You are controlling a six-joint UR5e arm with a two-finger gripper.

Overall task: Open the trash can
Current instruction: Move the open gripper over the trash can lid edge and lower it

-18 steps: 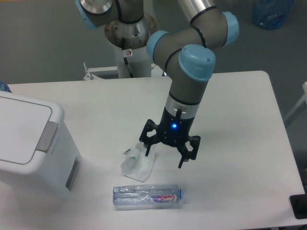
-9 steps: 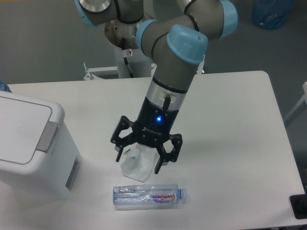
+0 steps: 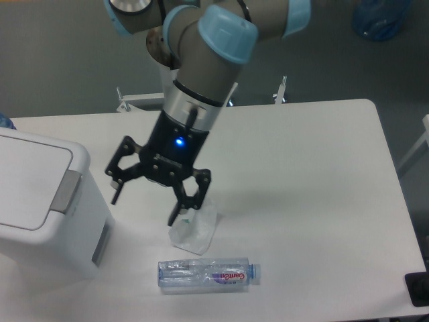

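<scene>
The trash can (image 3: 47, 201) stands at the left edge of the table (image 3: 322, 168), its flat lid down and the grey push tab (image 3: 65, 191) at its right rim. Just to its right hangs the gripper (image 3: 145, 208), fingers spread wide with nothing between them and touching nothing; the left fingertip (image 3: 114, 198) is near the grey tab but apart from it, and the right one (image 3: 173, 219) sits in front of a crumpled white wrapper (image 3: 196, 231) lying on the table. Below the wrapper, nearer the front edge, a clear plastic bottle (image 3: 206, 274) lies on its side, cap to the right. Half a second ago the gripper hung over the wrapper, and a second ago it was further right still; it has swung left toward the trash can, equally open throughout. The trash can, wrapper and bottle have not moved.
</scene>
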